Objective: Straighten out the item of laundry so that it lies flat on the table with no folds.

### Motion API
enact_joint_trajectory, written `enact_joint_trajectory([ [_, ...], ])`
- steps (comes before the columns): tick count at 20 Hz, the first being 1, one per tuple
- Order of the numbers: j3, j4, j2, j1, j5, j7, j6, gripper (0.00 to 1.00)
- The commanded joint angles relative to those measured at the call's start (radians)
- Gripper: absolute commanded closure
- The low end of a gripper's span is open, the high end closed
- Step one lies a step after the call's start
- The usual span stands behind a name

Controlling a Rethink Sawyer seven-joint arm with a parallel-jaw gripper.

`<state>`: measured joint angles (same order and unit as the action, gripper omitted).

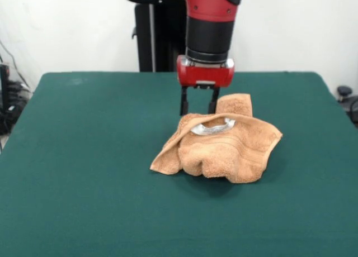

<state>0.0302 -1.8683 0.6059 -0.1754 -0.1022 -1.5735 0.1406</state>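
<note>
The orange-tan towel (224, 145) lies crumpled in a bunched heap right of the middle of the dark green table (84, 173). Its folds stand up, one flap (235, 104) rises at the far side, and a corner (162, 165) trails toward the near left. The white-grey label (212, 126) shows in a fold on top. My gripper (198, 113) hangs straight down from the red arm over the towel's far edge. Its two black fingers (183, 101) are apart, with green table showing between them, and their tips reach the towel's upper rim.
The robot's black pedestal (154, 39) stands behind the table's far edge. Dark cables and gear (8, 100) lie off the table at the left, and a dark object (345, 95) sits off the right edge.
</note>
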Motion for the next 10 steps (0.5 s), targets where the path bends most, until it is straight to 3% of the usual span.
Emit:
enact_joint_trajectory([
  [1,-0.146,0.089,-0.044,-0.004,-0.049,-0.079,-0.052,0.00],
  [10,-0.163,0.111,-0.050,-0.024,-0.067,-0.078,-0.040,0.00],
])
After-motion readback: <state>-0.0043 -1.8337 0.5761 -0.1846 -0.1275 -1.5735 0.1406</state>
